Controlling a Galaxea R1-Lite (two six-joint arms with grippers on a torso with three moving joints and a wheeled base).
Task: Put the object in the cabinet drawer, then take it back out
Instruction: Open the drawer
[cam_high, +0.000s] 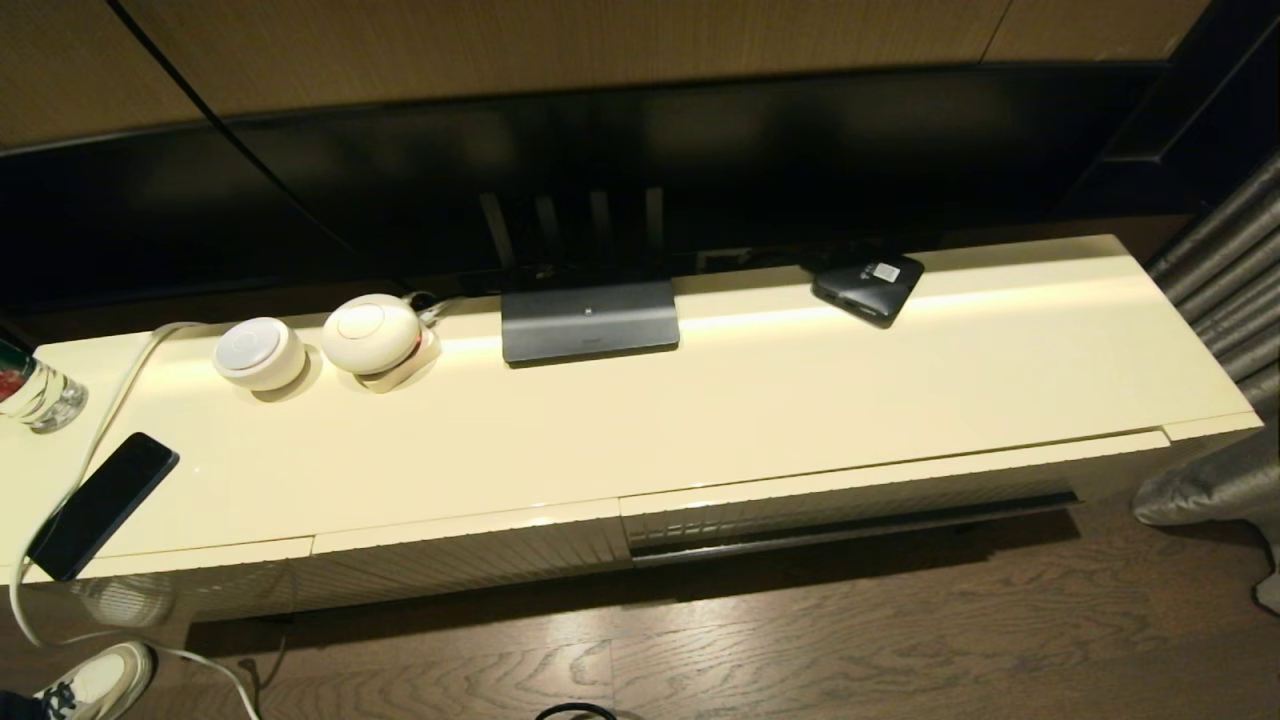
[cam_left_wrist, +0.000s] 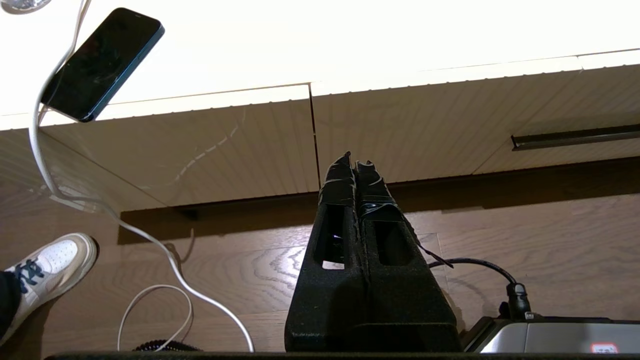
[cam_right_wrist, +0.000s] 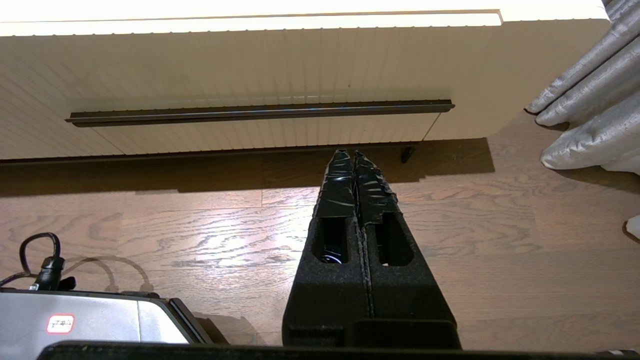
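The wide ribbed cream drawer (cam_high: 850, 500) is pushed in, and the brown wood floor (cam_high: 800, 640) in front of it has room to reach. On the shiny cream cabinet top (cam_high: 750, 400), the middle and right are free. Two round white gadgets (cam_high: 315, 345), a grey flat router (cam_high: 590, 322), a small black box (cam_high: 868, 283), a dark phone (cam_high: 102, 503) and a white cable (cam_high: 95, 440) sit at the back and left.

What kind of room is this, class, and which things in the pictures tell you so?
Probably a hotel room or a living room. A large dark TV screen stands on a long glossy cream cabinet, with a wood floor below, grey curtains at one end, and a phone lying on top.
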